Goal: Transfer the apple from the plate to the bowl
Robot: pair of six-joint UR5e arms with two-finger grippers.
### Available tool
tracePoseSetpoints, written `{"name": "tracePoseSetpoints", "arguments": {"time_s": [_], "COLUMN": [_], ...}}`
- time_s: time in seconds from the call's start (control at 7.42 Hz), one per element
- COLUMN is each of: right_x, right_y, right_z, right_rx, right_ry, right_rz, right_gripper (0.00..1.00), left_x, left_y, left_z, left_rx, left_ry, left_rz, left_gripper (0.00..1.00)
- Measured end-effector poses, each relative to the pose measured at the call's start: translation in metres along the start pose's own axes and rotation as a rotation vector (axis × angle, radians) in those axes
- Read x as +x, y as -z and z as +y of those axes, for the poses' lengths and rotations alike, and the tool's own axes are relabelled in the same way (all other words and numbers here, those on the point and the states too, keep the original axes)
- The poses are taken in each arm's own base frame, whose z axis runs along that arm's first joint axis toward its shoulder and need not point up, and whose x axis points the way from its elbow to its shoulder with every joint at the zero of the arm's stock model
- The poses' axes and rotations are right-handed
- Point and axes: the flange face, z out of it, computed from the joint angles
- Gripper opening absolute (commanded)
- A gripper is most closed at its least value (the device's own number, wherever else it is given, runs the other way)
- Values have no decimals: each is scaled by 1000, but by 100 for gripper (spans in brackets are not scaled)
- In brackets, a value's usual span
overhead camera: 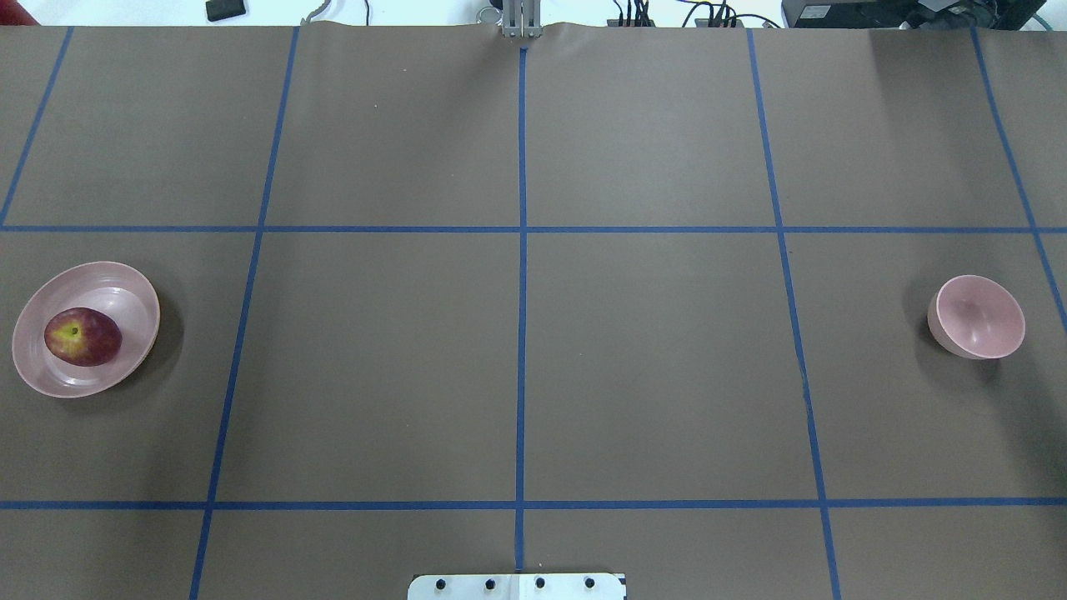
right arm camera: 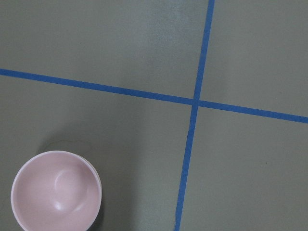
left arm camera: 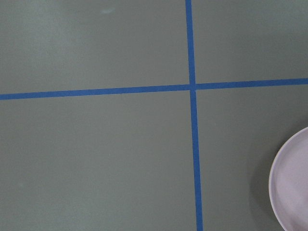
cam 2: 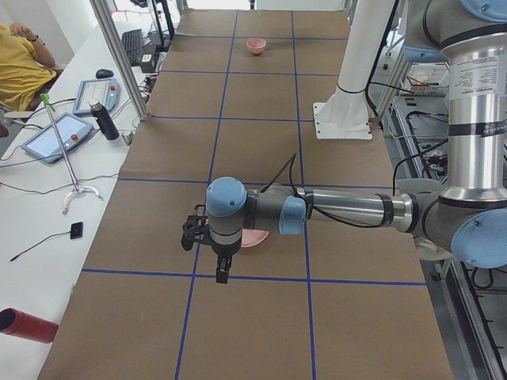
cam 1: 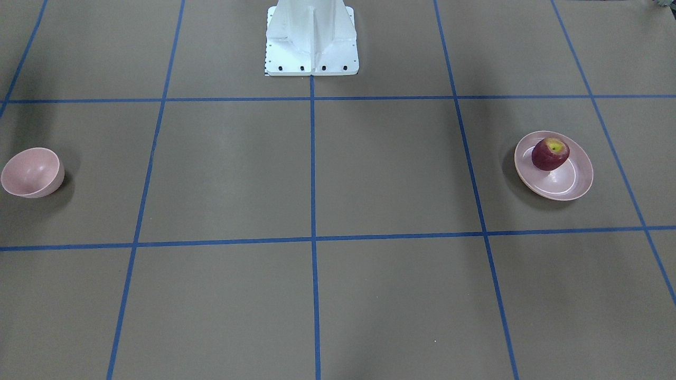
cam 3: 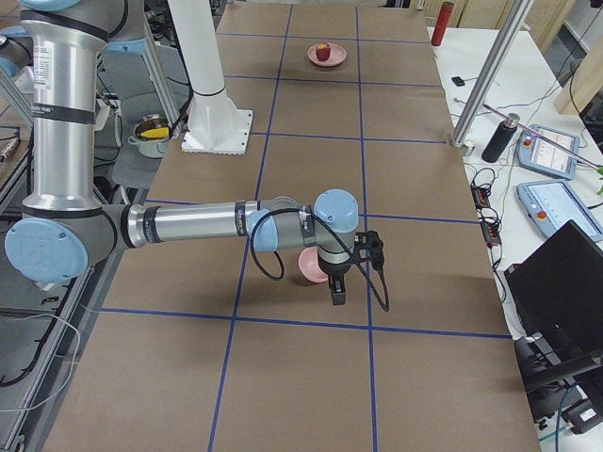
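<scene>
The dark red apple (cam 1: 550,153) sits stem up on the wide pale pink plate (cam 1: 578,184); both show in the overhead view, the apple (overhead camera: 82,336) on the plate (overhead camera: 129,292) at far left. The small pale pink bowl (cam 1: 31,171) stands empty at the opposite end (overhead camera: 979,317). My left gripper (cam 2: 223,273) hangs above the plate (cam 2: 255,239) in the exterior left view, hiding the apple. My right gripper (cam 3: 337,294) hangs above the bowl (cam 3: 309,266). I cannot tell whether either is open or shut. The left wrist view shows the plate's rim (left arm camera: 293,187); the right wrist view shows the bowl (right arm camera: 57,190).
The white robot pedestal (cam 1: 311,42) stands at the table's middle rear edge. Blue tape lines (overhead camera: 522,250) divide the brown table into squares. A side desk with tablets (cam 2: 59,134) and a dark bottle (cam 2: 104,120) runs along the far side.
</scene>
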Motion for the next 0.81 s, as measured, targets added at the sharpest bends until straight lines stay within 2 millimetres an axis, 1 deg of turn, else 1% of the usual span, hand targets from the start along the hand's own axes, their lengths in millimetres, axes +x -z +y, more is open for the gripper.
{"name": "tracePoseSetpoints", "arguments": {"time_s": [0.4, 0.54, 0.67, 0.81], "right_x": [-3, -7, -17, -38], "right_y": [3, 4, 2, -3], "right_z": [-3, -6, -10, -18], "right_rx": [7, 10, 9, 12], "right_ry": [6, 12, 9, -12], "right_rz": [-2, -8, -23, -43], "right_gripper": [100, 100, 100, 100], "left_x": [9, 15, 21, 23], "left_y": [10, 17, 23, 25], "left_z": [-2, -9, -21, -28], "left_rx": [20, 38, 62, 75], "left_ry": [-18, -32, -53, -65], "left_rz": [0, -1, -4, -5], "left_gripper": [99, 99, 99, 99]}}
